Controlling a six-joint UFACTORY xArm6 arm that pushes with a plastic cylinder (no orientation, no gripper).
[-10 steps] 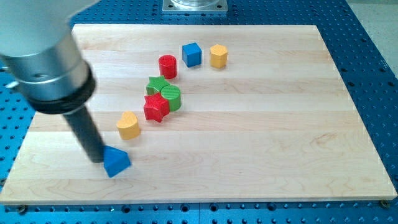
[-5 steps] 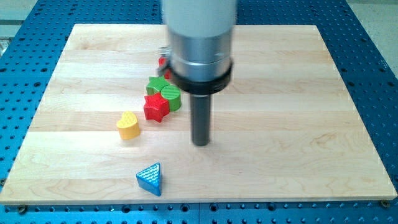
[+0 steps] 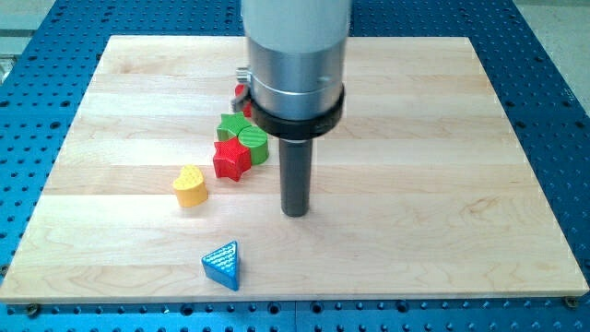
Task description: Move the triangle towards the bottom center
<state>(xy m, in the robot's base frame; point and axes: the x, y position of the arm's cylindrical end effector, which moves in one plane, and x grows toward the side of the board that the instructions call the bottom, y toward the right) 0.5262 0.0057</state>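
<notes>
Flanking my tip (image 3: 295, 213): red star (image 3: 231, 160), blue triangle (image 3: 224, 265).

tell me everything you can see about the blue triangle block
The blue triangle is a small wedge-shaped block with fine ridges across its lighter top face and darker blue sides. It lies flat on the wooden board near the view's bottom edge, left of centre. Nothing touches it: my tip stands apart, up and to its right, and the yellow heart sits above it.

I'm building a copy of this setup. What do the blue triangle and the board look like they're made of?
The blue triangle looks like 3D-printed plastic: fine parallel ridges cross its top face, with a shiny finish. The board appears to be light wood, smooth, with faint grain and long plank seams. My tip stands apart from the triangle.
</notes>
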